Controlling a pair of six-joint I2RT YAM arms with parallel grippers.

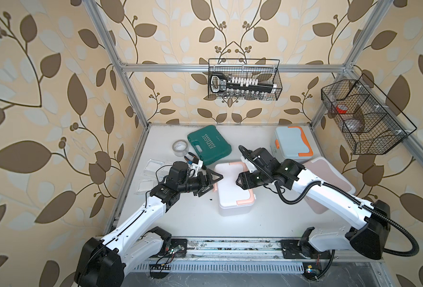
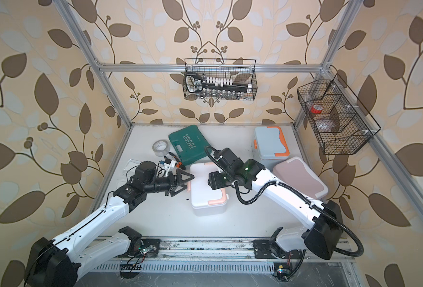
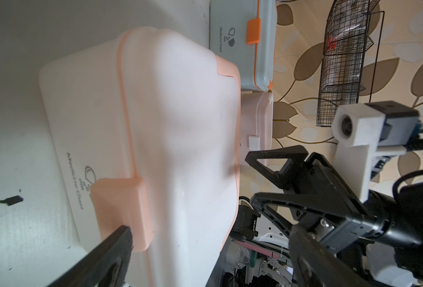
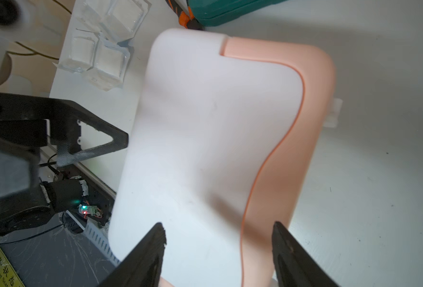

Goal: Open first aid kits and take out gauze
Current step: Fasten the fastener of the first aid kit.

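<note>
1. The worktop [image 1: 255, 221] carried all three first aid kits, every lid down.
2. The dusty pink kit [image 1: 329, 179] lay at the right, partly under the right arm. The light blue kit [image 1: 292, 143] stood behind it.
3. The white kit with peach trim [image 1: 230, 191] sat mid-worktop between both arms. Judged step: opening this kit.
4. The left claw [image 1: 211, 185] was spread to its widest and gripped nothing. It was level with the kit's left side.
5. The right claw [image 4: 218, 248] hovered over the lid's right edge, its jaws apart. No object appeared clamped between them.
6. The gauze [image 4: 106, 44], four clear packets with white pads, lay in a cluster near the worktop's left edge, beside the left arm. Whether the white kit held more could not be told with its lid down.
7. The peach latch [image 3: 121, 211] remained seated on the kit's front face. In the left wrist view, one left fingertip [image 3: 121, 238] lay just beside it.
8. Probable next move: hook that fingertip under the latch and pry it outward. The right claw would need to brace the box against sliding, then clear the lid for lifting.
</note>
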